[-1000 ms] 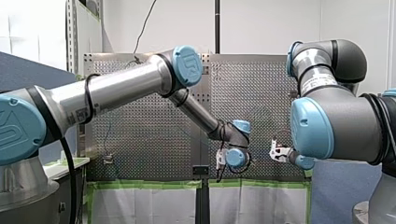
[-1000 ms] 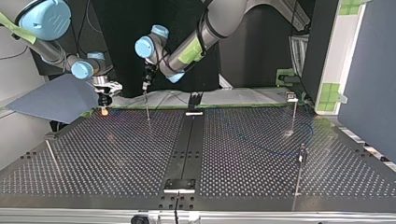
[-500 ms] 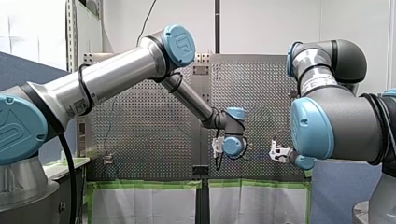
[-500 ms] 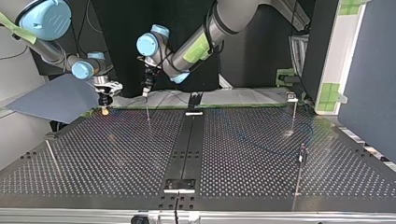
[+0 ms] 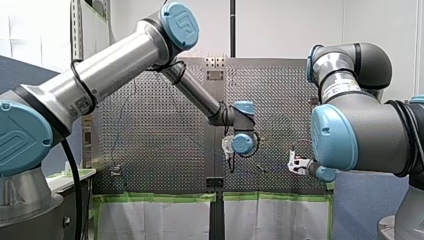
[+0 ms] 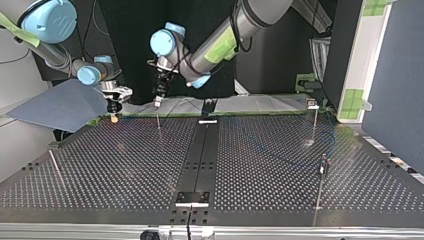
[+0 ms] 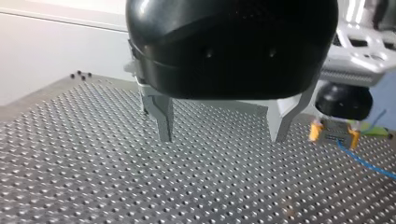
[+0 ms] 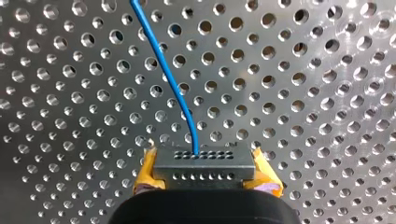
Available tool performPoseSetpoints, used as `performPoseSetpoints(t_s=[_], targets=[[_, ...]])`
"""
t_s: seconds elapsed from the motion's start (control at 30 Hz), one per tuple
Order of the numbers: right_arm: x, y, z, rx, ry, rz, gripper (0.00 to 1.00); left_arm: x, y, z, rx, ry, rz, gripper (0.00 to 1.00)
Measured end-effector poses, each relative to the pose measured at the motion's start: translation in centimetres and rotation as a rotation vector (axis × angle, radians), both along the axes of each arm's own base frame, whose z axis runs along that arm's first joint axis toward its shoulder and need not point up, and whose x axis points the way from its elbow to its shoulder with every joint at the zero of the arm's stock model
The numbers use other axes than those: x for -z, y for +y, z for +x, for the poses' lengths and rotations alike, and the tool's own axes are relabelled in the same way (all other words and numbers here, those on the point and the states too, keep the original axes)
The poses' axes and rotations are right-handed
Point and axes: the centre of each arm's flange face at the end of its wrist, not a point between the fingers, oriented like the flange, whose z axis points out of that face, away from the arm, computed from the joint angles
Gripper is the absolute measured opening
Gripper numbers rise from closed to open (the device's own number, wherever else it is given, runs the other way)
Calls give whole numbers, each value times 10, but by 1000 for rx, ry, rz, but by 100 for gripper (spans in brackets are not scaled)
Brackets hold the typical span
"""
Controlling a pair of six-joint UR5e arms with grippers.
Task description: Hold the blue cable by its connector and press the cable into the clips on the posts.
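**Cable-routing cell, free arm repositioning.** Over the last second the left arm [image 5: 120, 57] has been raised. In the front view its elbow is carried higher and its wrist is lifted and drawn slightly left. In the top view the left gripper [image 6: 160, 94] is seen lifted to about the tip of the thin far post [image 6: 158, 117]. Its metal fingers [image 7: 163, 121] are spread apart, and nothing is held between them.

The right gripper [image 8: 205, 176] has not been moved. Its yellow pads [image 8: 145, 176] are clamped on the two ends of the grey connector [image 8: 203, 161], which is held low over the perforated table [image 8: 303, 70] at the top view's far left.

The change is read as a clearing or re-aiming move by the free gripper, so pressing is judged still to be done. Whether any clip already holds the cable cannot be told.

The connector's long axis is laid across the right gripper, from pad to pad. The blue cable [image 8: 164, 70] is led out of the connector's front face, ahead of the gripper, then bent gently aside. From there it is trailed over the table towards the top view's right.
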Motion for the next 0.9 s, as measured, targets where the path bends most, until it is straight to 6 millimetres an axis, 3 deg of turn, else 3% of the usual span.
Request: performPoseSetpoints(t_s=[0.9], targets=[[3, 3, 5, -11, -2, 7, 0, -79, 67, -57, 4, 4, -12, 100]])
